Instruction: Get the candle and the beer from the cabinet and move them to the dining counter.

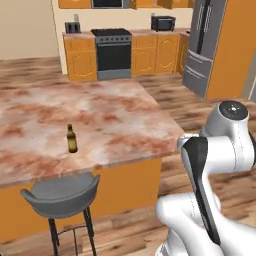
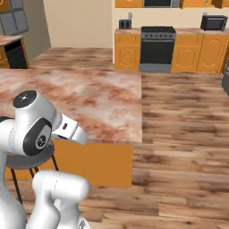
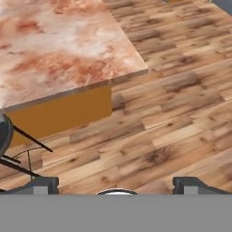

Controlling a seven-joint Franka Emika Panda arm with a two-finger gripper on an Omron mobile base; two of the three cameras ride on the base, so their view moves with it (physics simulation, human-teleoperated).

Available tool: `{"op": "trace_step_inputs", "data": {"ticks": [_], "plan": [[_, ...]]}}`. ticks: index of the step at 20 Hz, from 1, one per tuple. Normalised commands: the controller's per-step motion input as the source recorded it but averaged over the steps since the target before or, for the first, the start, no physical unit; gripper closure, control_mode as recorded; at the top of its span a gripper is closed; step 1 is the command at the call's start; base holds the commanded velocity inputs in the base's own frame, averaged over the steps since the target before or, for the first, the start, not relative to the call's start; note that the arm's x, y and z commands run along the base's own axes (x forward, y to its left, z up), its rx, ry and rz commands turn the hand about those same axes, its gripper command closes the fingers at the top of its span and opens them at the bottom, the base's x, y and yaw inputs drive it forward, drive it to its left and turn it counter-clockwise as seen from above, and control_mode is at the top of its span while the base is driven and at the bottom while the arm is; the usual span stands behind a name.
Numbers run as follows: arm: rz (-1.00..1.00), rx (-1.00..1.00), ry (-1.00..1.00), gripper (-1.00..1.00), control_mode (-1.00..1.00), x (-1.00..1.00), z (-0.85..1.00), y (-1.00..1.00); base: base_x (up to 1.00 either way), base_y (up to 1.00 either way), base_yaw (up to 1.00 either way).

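beer [image 1: 72,138]: stands upright on the table [image 1: 115,115], near its front edge and toward the left, above the stool. Upright and set in from the edge, it reads as already delivered; that half of the task looks done.

candle: I cannot find it on the table surface that shows, so it is probably not brought yet.

table: the wide marbled dining slab with an orange base. The left base view takes in its front edge and right corner; the right base view sees a bare stretch of the same top, with the arm standing in front of its near left part.

hand [image 3: 116,186]: released, jaws spread wide with only floor [image 3: 172,113] between the two dark tips [image 3: 45,183]; it grasps nothing. It points down past the right front corner of the table, well off the top, which suits an arm tucked back after a drop-off rather than one reaching.

stool [image 1: 60,195]: grey seat tucked against the front edge, below the bottle; its dark legs cross the left side of the hand view.

far wall: range [image 1: 113,52], toaster [image 1: 72,27] and microwave [image 1: 163,23] sit among orange cupboards, well apart from the table.

next, as a judgement: drive back to the wall cabinet for the candle.
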Motion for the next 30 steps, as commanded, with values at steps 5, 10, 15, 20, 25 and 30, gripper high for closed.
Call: {"op": "trace_step_inputs", "data": {"ticks": [5, 10, 15, 20, 25, 30], "plan": [[0.00, 0.00, 0.00, -1.00, 1.00, 0.00, 0.00, 0.00, 0.00, -0.23, -0.81], [0.00, 0.00, 0.00, -1.00, 1.00, 0.00, 0.00, 0.00, 0.01, -0.38, -0.68], [0.00, 0.00, 0.00, -1.00, 1.00, 0.00, 0.00, 0.00, 0.29, -0.28, -0.45], [0.00, 0.00, 0.00, -1.00, 1.00, 0.00, 0.00, 0.00, 0.82, -0.17, -0.03], [0.00, 0.00, 0.00, -1.00, 1.00, 0.00, 0.00, 0.00, 0.94, -0.17, 0.04], [0.00, 0.00, 0.00, -1.00, 1.00, 0.00, 0.00, 0.00, 0.93, -0.15, 0.07]]}}
